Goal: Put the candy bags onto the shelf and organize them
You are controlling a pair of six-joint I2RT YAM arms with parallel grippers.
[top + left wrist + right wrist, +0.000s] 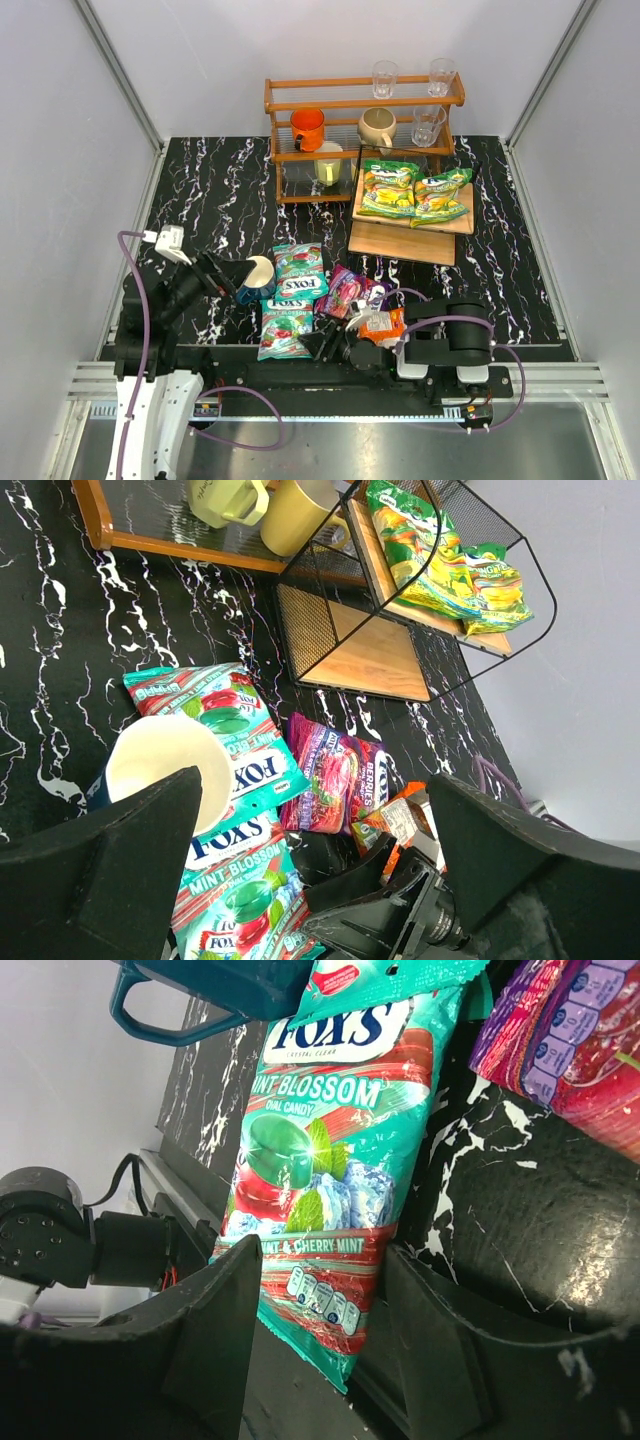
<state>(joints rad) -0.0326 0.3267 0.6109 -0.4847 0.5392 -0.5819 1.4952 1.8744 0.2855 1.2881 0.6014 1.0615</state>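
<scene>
The right end effector (315, 1270) is low over the bench (200, 190) with its jaws spread, one finger on each side of the near end of the near teal bag (330, 1160); the fingers flank the pouch without pinching it. That bag lies flat, its "FOX'S" label facing up, at the front of the bench just ahead of the arm bases. The far teal bag (298, 270) lies beyond it, the two overlapping end to end. The left end effector (312, 783) is also wide open and holds nothing. Its left finger is well above the mug (165, 770), which stands against the left edge of the teal bags with its cream inside showing. To the right of the teal bags lies the purple bag (348, 292), touching them. The orange bag (380, 325) is just in front of it and to the right, crumpled against the right arm's wrist. Farther back and to the right stands the shelf (400, 243), two wooden boards stepped in a black wire frame. The green bags (415, 192) lie side by side on its upper board, slightly overlapping, and the lower board is bare. Behind the shelf, near the back wall, is the rack (360, 100) with cups and glasses.
</scene>
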